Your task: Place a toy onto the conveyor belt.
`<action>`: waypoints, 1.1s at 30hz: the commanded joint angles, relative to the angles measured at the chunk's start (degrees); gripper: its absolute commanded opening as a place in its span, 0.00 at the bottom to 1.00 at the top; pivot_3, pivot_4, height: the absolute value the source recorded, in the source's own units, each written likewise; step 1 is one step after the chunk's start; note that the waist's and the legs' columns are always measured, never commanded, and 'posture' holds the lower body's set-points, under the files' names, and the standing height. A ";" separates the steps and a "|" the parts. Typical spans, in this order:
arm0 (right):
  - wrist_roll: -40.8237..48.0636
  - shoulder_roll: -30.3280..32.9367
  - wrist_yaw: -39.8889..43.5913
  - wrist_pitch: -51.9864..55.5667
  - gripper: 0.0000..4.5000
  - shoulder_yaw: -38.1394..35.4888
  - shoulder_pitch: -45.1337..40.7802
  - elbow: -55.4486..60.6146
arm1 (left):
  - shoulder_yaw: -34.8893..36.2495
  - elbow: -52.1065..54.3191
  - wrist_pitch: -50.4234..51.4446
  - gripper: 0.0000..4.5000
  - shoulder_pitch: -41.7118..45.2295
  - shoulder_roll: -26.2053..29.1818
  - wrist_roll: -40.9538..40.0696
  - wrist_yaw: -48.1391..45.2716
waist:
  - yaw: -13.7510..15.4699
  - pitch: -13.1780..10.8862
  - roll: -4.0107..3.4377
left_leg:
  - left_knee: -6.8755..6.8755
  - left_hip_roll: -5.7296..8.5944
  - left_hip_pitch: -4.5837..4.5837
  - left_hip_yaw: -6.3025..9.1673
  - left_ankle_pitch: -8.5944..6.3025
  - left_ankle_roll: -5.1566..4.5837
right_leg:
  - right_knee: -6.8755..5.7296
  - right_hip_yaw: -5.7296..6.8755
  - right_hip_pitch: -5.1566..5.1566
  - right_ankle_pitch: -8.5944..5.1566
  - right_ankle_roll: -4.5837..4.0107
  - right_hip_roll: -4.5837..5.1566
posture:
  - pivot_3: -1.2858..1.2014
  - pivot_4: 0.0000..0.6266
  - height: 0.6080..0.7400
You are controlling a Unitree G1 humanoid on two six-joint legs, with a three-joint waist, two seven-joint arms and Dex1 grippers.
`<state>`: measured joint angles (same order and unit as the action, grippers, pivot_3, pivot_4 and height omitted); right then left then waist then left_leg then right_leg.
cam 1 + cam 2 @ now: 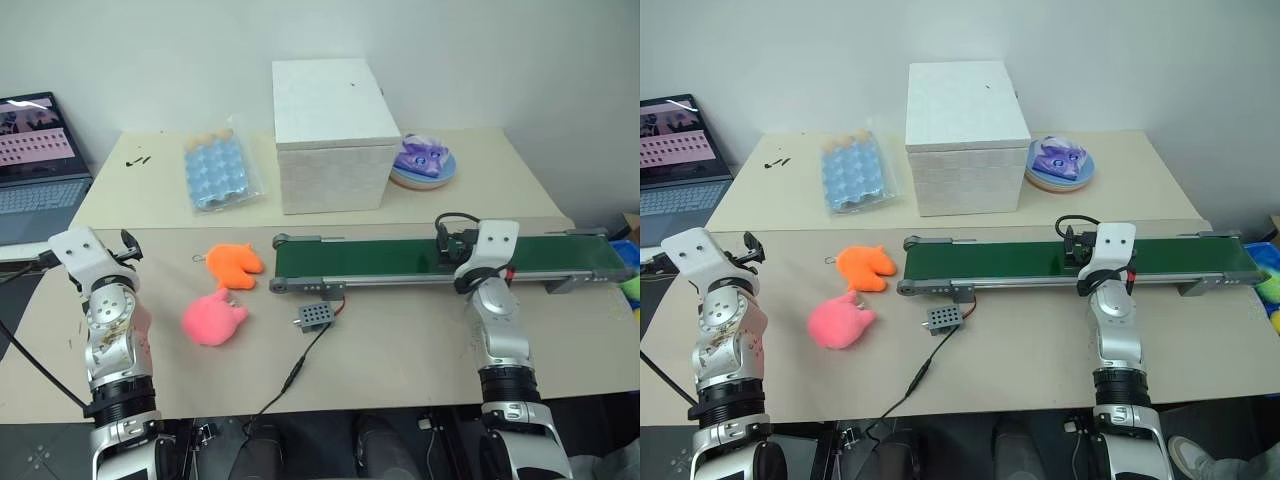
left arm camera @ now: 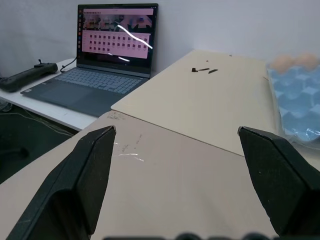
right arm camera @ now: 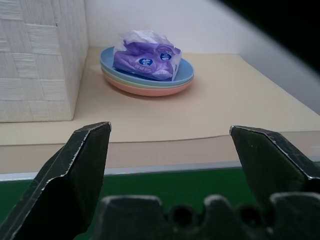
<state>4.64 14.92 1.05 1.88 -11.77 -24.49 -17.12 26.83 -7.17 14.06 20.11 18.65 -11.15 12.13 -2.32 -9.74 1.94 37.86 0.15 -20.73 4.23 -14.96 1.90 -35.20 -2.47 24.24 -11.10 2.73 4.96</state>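
At my far left, a laptop (image 1: 38, 150) sits on a separate surface beyond the table's (image 1: 400, 350) left edge. My left gripper (image 2: 175, 175) hangs over the table's left edge, jaws spread wide and holding nothing; bare tabletop lies ahead of it. Farther back lies a blue egg tray (image 1: 218, 172). The pink toy (image 1: 213, 318) rests on the table, between my left arm and the belt's left end, just in front of the orange toy (image 1: 235, 264), the two close together. A small grey box (image 1: 312, 316) with a cable lies just right of the pink toy. The conveyor belt (image 1: 380, 258) runs rightward towards the table's right edge; its green surface is bare. A white box (image 1: 330, 135) and stacked plates with a purple packet (image 3: 147, 57) stand behind it. My right gripper (image 3: 170, 170) hovers above the belt, jaws spread, empty.
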 commanded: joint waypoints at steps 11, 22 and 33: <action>19.11 -0.05 37.56 -1.11 1.00 14.47 8.98 24.61 | 0.09 -0.04 -4.08 0.93 2.52 1.07 -0.30 -3.14 | -0.33 0.00 0.00 | 0.00 -0.02 -0.01 0.03 -0.01 -0.02 | 0.02 0.01 0.00 -0.01 0.01 -0.03 | 0.52 0.24 1.00; 20.51 9.57 61.21 -4.78 1.00 23.35 14.44 28.32 | -0.91 1.00 -4.16 0.93 2.10 0.50 -0.27 -4.43 | 0.25 0.02 0.04 | 0.03 -0.02 0.16 0.07 -0.01 -0.01 | 0.03 0.07 -0.16 0.01 0.04 -0.05 | 0.52 0.24 1.00; 15.70 8.53 64.05 -10.96 1.00 25.20 15.20 21.27 | -0.19 3.53 -3.33 0.93 -0.36 0.30 -0.96 -4.35 | 0.52 0.02 0.05 | 0.03 -0.03 0.10 0.07 -0.01 -0.01 | 0.07 0.05 -0.12 0.01 0.03 -0.05 | 0.52 0.24 1.00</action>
<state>20.76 23.68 64.37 -6.84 13.38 -9.24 3.96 25.81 -6.89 11.12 19.81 18.66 -11.63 7.89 -1.80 -9.72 1.99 37.89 0.12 -20.62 4.30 -14.96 1.90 -35.14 -2.41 24.11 -11.09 2.77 4.91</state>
